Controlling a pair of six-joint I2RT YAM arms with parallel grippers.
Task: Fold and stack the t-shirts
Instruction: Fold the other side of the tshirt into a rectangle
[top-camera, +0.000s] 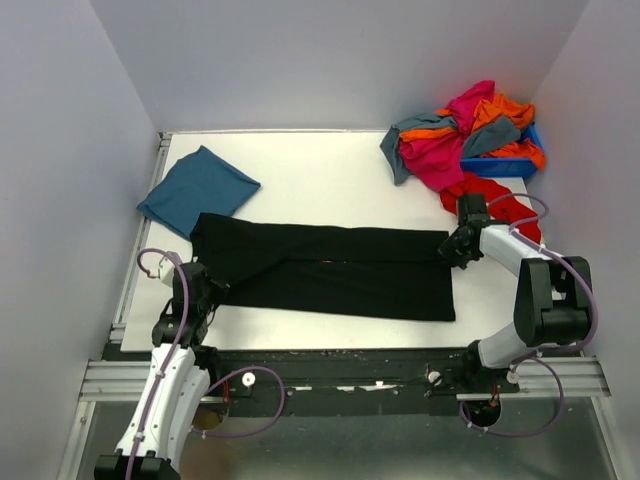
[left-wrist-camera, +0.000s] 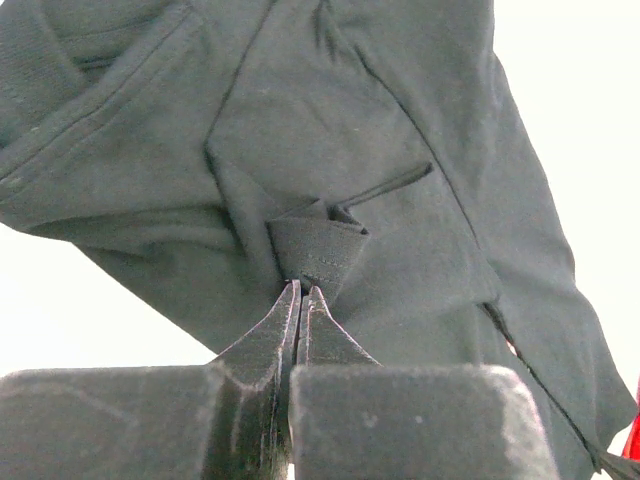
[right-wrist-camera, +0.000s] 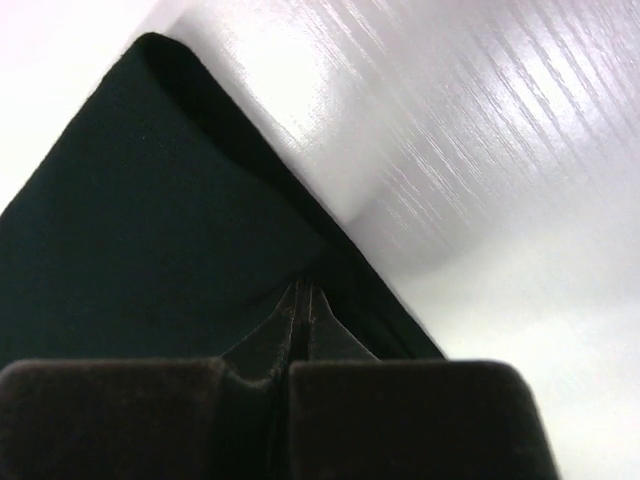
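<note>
In the middle of the table (top-camera: 320, 165) lies the black shirt (top-camera: 340, 272), a long band. The left gripper (top-camera: 203, 292) and the right gripper (top-camera: 460, 246) each clamp one end, probably to keep it taut for the crosswise fold. The folded teal shirt (top-camera: 198, 190) sits at the far left.

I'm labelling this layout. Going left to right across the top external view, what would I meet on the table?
teal-blue t-shirt → black t-shirt → right gripper → blue bin
</note>
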